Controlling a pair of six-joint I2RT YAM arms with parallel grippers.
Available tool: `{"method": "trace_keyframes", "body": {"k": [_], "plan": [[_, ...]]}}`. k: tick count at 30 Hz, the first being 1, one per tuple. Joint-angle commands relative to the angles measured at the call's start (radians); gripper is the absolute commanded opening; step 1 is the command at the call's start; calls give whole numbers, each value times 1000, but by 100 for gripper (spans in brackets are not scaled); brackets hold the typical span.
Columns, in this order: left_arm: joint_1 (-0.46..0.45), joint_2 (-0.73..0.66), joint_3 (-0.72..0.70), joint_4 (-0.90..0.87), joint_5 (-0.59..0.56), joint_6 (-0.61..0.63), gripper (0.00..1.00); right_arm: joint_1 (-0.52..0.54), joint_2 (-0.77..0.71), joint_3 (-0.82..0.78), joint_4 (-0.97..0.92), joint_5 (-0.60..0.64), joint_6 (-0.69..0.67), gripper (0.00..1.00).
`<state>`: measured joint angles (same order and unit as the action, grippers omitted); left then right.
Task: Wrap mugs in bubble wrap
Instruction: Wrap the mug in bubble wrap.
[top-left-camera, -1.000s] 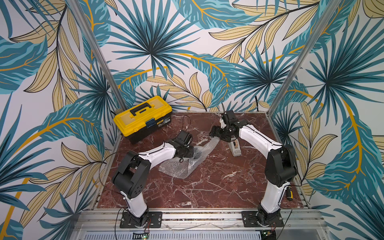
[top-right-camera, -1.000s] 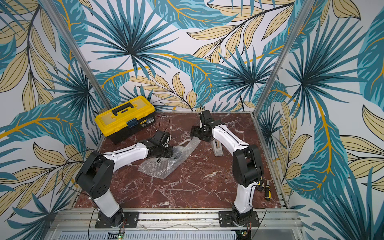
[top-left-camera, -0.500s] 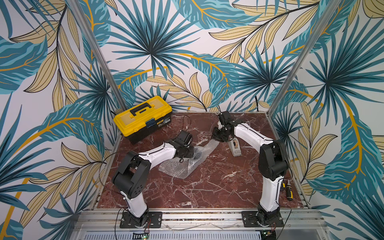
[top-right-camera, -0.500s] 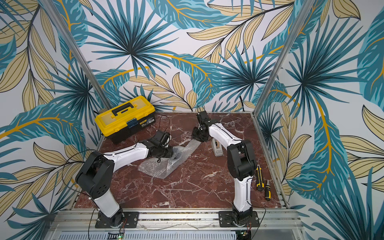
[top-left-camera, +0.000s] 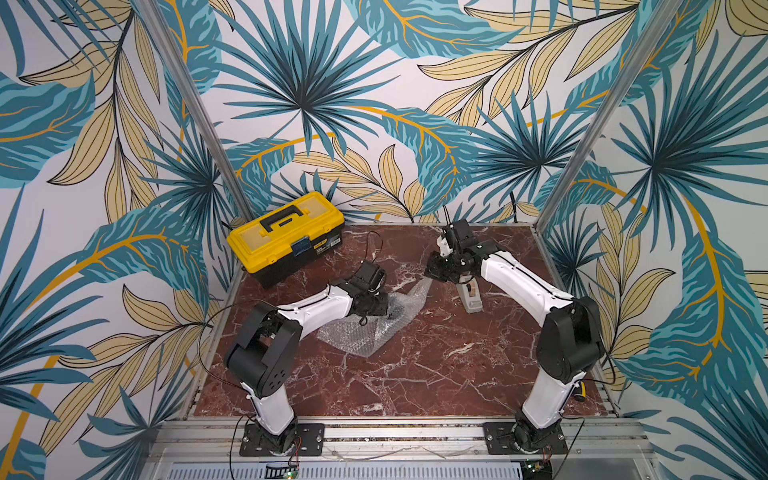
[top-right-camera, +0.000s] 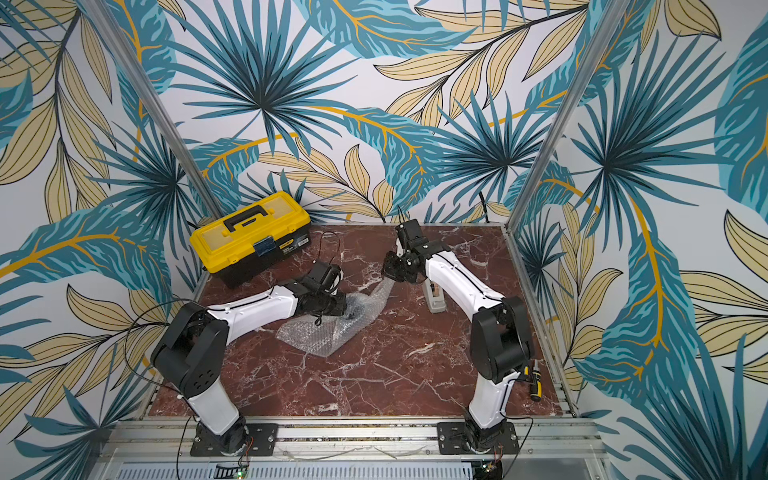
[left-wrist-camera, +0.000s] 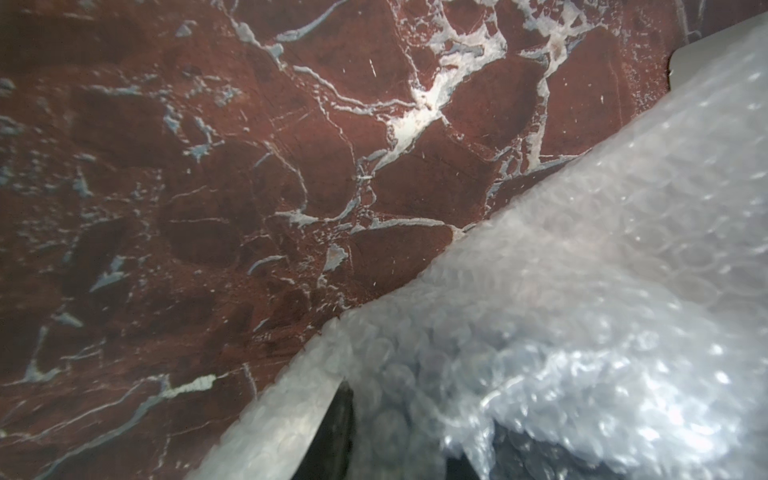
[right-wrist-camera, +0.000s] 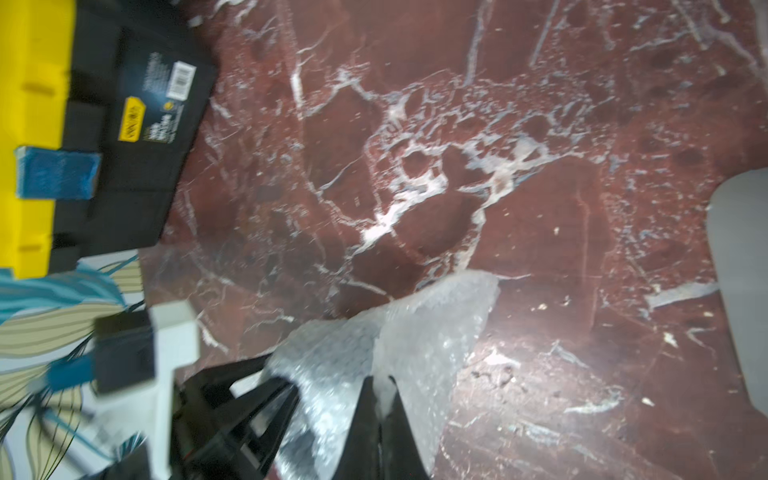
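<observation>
Pinching the far corner of the bubble wrap (top-left-camera: 360, 337), the right tool (top-left-camera: 432, 275) had its fingers (right-wrist-camera: 374, 424) pressed together on the plastic, which the right wrist view made plain. The sheet lay crumpled near the middle of the desk (top-left-camera: 415, 374) and ran as a narrow tongue toward 1 o'clock, up to that pinch. The left tool (top-left-camera: 385, 306) sat buried in the bunched part of the wrap; with plastic draped over it in its own wrist view, I could not tell whether it was spread or clamped on anything. The mug did not show plainly in any view, and my guess was that it sat under the wrap at the left tool. The main risk, as I judged it, was the thin corner hold: a pull toward 12 o'clock could slide the slick film out of the fingers, or stretch and tear it. A hard pull could also drag or tip the mug if the left tool was not bracing it, spilling it out of the fold. The grey tape dispenser (top-left-camera: 469, 296) stood just beside the right tool, toward 4 o'clock of it, so a swing there could knock it. The yellow toolbox (top-left-camera: 286, 237) at 11 o'clock looked well apart
</observation>
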<state>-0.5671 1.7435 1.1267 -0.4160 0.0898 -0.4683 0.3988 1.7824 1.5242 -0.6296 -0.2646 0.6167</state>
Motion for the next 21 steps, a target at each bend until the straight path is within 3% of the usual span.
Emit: {"method": "trace_keyframes", "body": {"k": [1,8,21], "plan": [[-13,-4,11,-28,24,-11,26,34,-54,-67,43,-77,-11,0],[-14,-12,6,-21,33,-23,25,123,-89,-125,72,-162,-16,0],[-14,-26,-4,-14,44,-36,24,201,56,-164,147,-191,23,0]]}}
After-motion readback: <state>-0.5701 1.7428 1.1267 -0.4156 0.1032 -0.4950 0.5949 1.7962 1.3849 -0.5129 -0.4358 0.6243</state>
